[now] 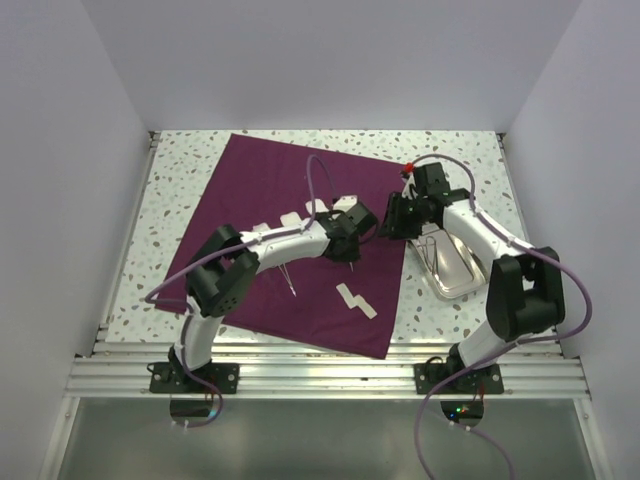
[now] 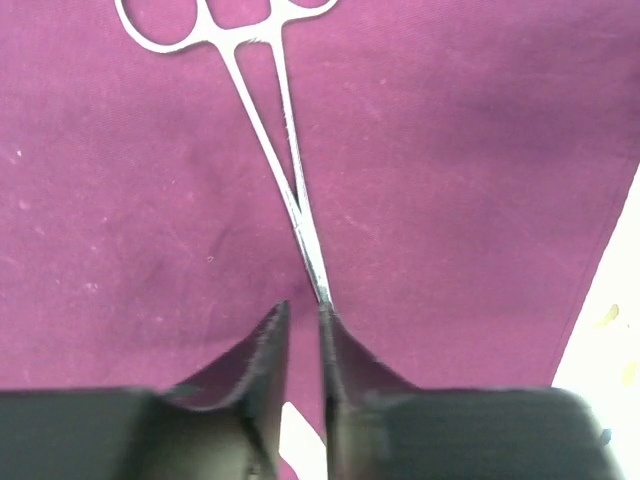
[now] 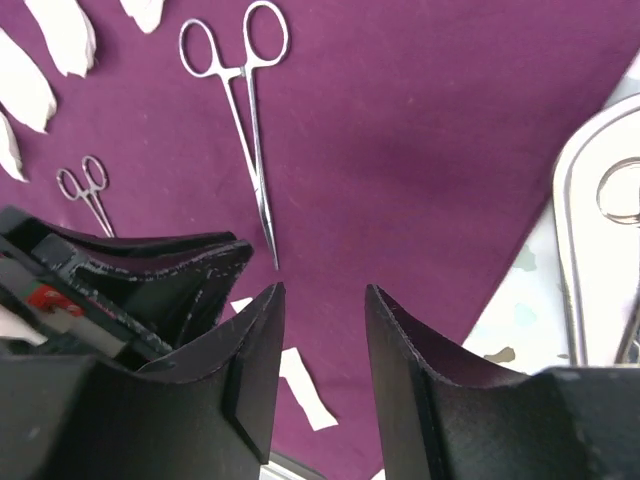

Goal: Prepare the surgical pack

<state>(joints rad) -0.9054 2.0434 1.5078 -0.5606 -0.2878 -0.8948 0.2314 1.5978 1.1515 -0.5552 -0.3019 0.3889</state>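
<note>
The dark purple cloth (image 1: 290,220) lies spread flat on the table. A thin metal clamp (image 2: 270,130) lies on it, ring handles far from my left gripper (image 2: 303,305). The jaws stand a narrow gap apart, with cloth and a white gauze strip showing between them. The clamp's tip ends at the right finger (image 2: 345,350). The clamp also shows in the right wrist view (image 3: 245,120). My right gripper (image 3: 323,290) is open and empty above the cloth's right part, beside the left gripper (image 3: 130,270). A second clamp (image 1: 287,280) and gauze pieces (image 1: 355,300) lie on the cloth.
A silver metal tray (image 1: 470,283) stands right of the cloth, with more clamps in it, and shows in the right wrist view (image 3: 570,230). More gauze squares (image 1: 265,228) lie beside the left arm. The two grippers (image 1: 352,250) (image 1: 385,225) are close together. White walls enclose the table.
</note>
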